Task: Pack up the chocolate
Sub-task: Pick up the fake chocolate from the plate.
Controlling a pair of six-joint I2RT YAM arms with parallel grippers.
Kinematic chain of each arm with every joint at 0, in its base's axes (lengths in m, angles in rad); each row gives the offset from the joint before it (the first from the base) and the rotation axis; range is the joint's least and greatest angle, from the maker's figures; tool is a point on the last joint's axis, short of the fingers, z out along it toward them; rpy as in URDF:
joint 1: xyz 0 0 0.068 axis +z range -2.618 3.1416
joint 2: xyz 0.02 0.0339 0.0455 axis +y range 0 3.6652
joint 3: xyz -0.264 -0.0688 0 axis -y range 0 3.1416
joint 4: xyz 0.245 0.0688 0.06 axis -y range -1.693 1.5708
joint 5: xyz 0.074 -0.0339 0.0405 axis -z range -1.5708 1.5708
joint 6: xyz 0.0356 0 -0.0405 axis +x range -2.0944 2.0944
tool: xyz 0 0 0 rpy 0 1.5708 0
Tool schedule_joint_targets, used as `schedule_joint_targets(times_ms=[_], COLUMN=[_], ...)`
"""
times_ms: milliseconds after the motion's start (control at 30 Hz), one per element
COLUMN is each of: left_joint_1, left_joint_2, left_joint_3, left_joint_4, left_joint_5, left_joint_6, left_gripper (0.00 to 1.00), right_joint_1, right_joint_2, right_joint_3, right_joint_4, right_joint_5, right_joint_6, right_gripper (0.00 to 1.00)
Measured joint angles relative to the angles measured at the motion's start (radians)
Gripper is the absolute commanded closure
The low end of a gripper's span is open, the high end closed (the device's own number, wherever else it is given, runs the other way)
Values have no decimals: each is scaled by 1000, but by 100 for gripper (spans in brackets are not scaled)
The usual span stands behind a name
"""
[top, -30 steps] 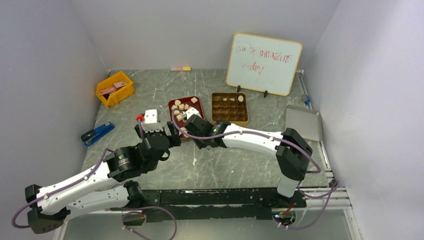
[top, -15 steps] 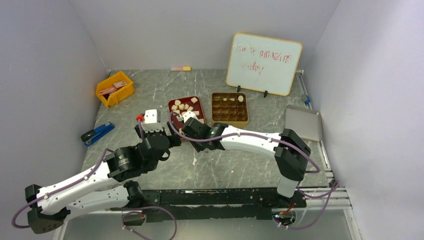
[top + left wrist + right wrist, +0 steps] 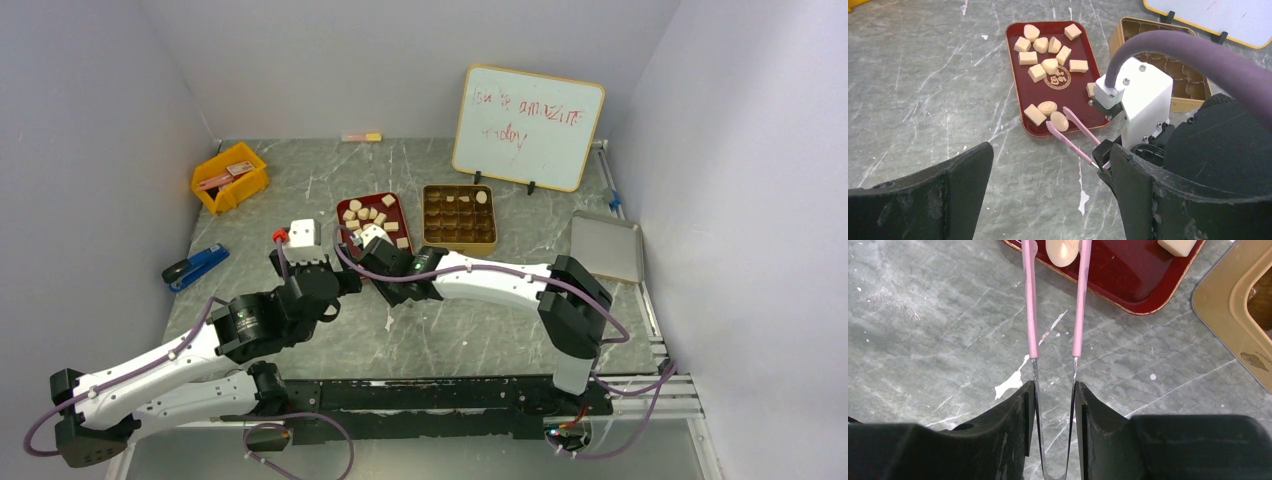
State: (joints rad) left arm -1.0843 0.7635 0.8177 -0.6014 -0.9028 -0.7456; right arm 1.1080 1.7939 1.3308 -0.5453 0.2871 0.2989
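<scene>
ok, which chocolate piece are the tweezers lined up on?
The smooth oval piece at the red tray's near edge: it alone lies between the pink tweezers' tips; the rest lie outside.

Robot lab cell: white walls (image 3: 90, 150) enclose a grey table (image 3: 480, 340) (marble-patterned); a black rail (image 3: 430, 392) spans its near edge; a whiteboard (image 3: 528, 125) stands at the rear.

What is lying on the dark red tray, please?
About a dozen pale chocolates; pink tweezers straddle an oval one. The right arm's white housing hides part of the tray.
</scene>
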Motion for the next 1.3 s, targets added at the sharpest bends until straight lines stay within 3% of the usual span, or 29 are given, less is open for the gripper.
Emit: schedule_joint_targets(times_ms=[1300], left_joint_1=[0], left_joint_2=[-3], left_joint_3=[0], left_joint_4=[-11], left_joint_5=[0], left_joint_6=[4], left_gripper=[9], right_joint_1=[-20], right_joint_2=[61], right_joint_3=[29], right_joint_4=[10], right_joint_5=[17], right_joint_6=[0], right_gripper=[66])
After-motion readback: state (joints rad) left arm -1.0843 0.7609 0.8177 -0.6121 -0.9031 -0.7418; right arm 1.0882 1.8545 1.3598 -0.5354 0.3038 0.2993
